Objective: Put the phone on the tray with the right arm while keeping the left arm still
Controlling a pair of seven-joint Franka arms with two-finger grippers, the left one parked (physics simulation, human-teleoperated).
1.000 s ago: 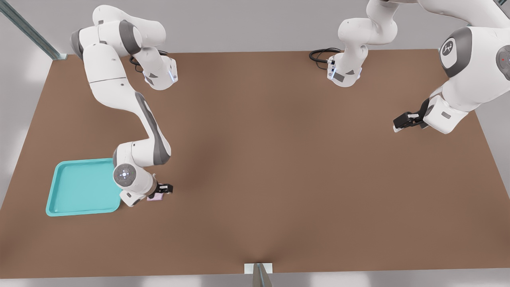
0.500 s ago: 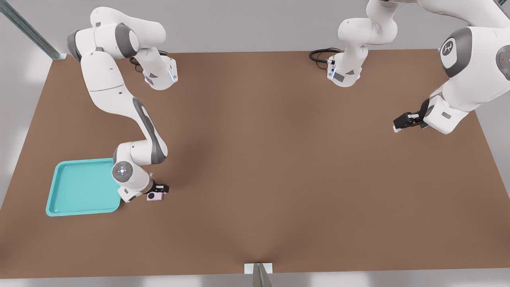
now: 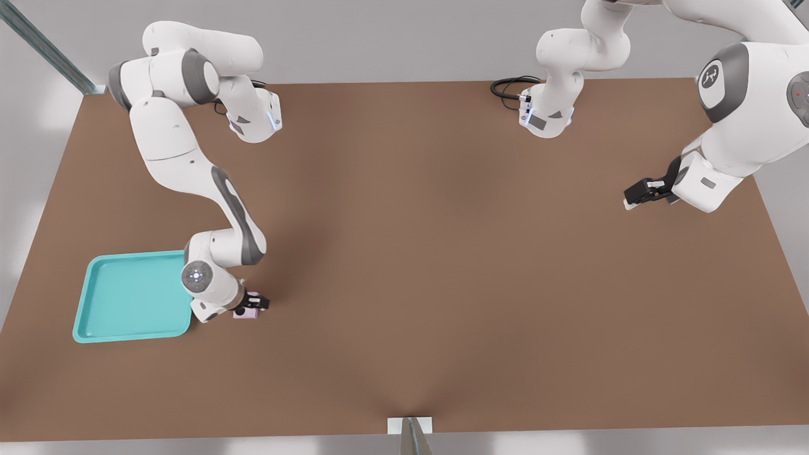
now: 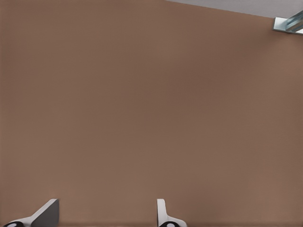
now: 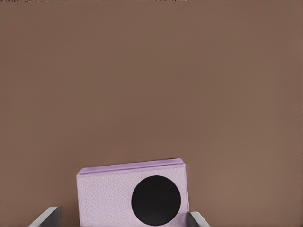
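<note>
The pale lilac phone (image 3: 246, 313) lies flat on the brown table, just to the front view's right of the turquoise tray (image 3: 126, 297). My gripper (image 3: 251, 303) is low over the phone, reaching it from the tray side. In the right wrist view the phone (image 5: 109, 198) shows one black lens, and my gripper (image 5: 122, 220) is open. One of the fingertips (image 5: 47, 216) stands a little clear of the phone's side, and the other is close against the opposite side. The tray holds nothing.
The working arm's wrist (image 3: 208, 278) overhangs the tray's edge at the front view's right. A black cable (image 3: 509, 87) lies by the far arm base. A metal bracket (image 3: 409, 430) sits at the table's front edge. The parked arm (image 3: 708, 177) hangs at the front view's right.
My gripper has come down around the phone, so the fingers now cover part of it. The phone has stayed in place on the table.
</note>
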